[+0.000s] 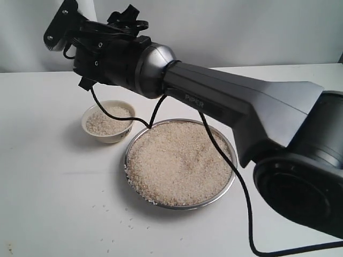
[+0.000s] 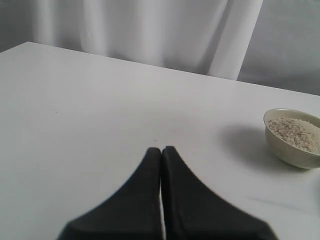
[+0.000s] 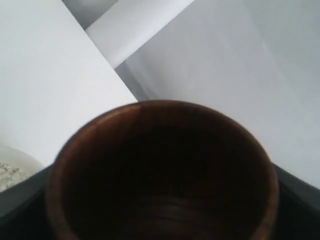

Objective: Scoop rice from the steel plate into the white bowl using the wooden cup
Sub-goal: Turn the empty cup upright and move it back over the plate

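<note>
One steel plate (image 1: 231, 176) sits near the middle of the white surface (image 1: 48, 182). It is heaped almost rim to rim with rice (image 1: 179, 163). One white bowl (image 1: 113, 137) stands just beside the plate, on the side toward the surface's far edge and left. It holds a second, smaller mound of rice that nearly fills it. A scatter of loose grains (image 1: 119, 224) lies on the surface between the plate and the near edge.

One arm (image 1: 236, 101) shows in the exterior view. It reaches from the right edge across and above the plate, and its wrist hangs over the bowl. One black cable (image 1: 242, 198) droops from it over the plate and trails down to the near edge of the surface.

There is one wooden cup (image 3: 162, 150), and the right claw (image 3: 160, 210) has it. The cup's reddish-brown rim and dark inside fill the right wrist view, with a dark finger (image 3: 20, 200) pressed at each side, so the claw stands wide around the cup. The cup is clear of the surface, and the bowl's rim shows just past it. In the exterior view the arm's wrist hides the cup.

The left claw (image 2: 161, 152) is over bare surface with its two jaws pressed together and nothing between them. The bowl stands well apart from it, and a white curtain (image 2: 150, 30) hangs beyond the far edge.
</note>
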Motion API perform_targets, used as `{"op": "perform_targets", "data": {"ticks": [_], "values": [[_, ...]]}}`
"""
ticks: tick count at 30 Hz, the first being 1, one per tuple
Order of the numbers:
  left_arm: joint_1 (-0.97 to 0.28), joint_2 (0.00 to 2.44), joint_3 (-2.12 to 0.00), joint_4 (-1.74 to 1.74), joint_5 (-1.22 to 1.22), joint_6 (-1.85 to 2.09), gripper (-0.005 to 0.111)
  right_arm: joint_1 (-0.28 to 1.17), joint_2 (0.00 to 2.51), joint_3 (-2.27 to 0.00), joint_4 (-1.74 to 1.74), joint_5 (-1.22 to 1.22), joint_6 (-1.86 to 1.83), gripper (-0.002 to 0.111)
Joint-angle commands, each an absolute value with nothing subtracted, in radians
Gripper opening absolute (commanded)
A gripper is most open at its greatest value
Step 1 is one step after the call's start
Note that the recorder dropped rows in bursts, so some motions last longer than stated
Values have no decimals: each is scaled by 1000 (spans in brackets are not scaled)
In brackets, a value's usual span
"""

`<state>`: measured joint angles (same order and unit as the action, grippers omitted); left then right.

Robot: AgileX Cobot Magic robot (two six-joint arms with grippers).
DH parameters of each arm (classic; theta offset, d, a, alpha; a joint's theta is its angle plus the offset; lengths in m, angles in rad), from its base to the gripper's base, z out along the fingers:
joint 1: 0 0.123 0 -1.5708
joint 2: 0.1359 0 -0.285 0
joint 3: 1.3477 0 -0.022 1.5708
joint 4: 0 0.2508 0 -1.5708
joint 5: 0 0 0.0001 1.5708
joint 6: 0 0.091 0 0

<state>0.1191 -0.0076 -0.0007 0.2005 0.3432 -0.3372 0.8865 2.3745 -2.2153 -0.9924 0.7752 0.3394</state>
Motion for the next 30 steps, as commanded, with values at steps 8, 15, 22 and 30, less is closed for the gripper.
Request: {"op": "perform_targets", "data": {"ticks": [8, 15, 22, 30], "values": [[118, 0, 0, 197, 337, -339, 0, 888, 2244, -2204, -903, 1053, 275, 0], [118, 0, 0, 197, 337, -339, 0, 886, 2079, -1943, -787, 1086, -11, 0], [118, 0, 0, 197, 337, -339, 0, 824, 1977, -1656, -785, 985, -208, 0], [118, 0, 0, 197, 337, -339, 0, 779, 2049, -1535, -921, 827, -367, 0]]}}
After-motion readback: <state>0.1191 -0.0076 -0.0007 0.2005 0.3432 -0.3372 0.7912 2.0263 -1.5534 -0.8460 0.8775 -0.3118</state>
